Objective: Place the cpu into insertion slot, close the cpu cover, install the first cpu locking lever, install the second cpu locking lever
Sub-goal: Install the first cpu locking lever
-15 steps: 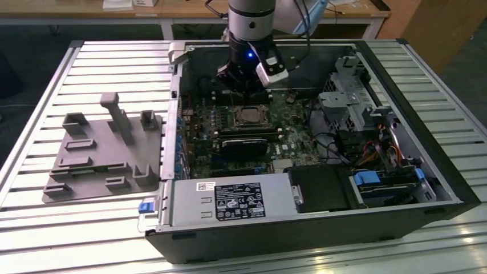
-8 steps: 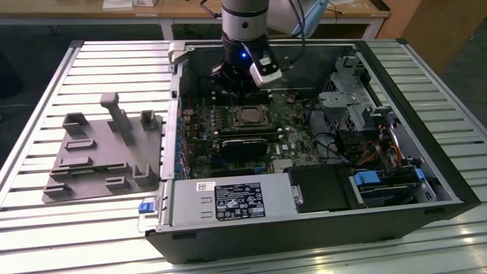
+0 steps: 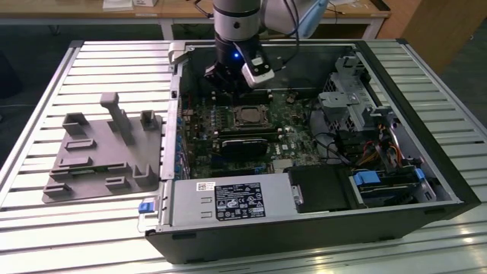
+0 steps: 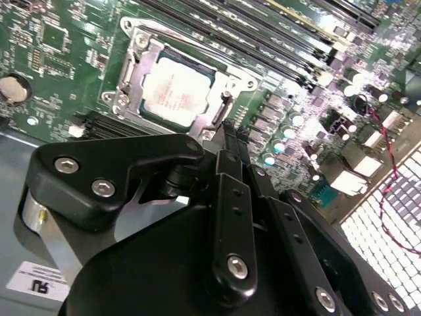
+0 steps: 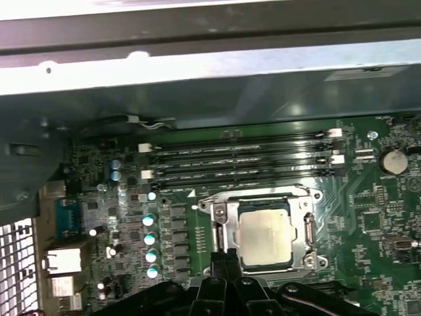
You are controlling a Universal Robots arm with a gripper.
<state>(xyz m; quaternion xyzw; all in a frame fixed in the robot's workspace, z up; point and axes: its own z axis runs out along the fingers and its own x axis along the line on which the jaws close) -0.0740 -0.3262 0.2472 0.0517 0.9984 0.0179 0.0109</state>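
cpu (image 5: 265,230): square, dull silver-grey face, lying flat and face-up, seated in the insertion slot (image 4: 163,121). Of the slot, just a dark edge peeks out along the chip's side. It sits on the green board (image 5: 368,217). cpu cover (image 5: 218,220): thin silvery frame, down flat over the slot, bordering the chip on all four sides, chip face visible through its window. Both wrist views agree. Can't tell whether the levers are latched.

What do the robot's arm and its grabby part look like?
The arm is a fat silver-grey tube with a little blue light and black cables. Its gripper is black, made of chunky links with shiny round screws.
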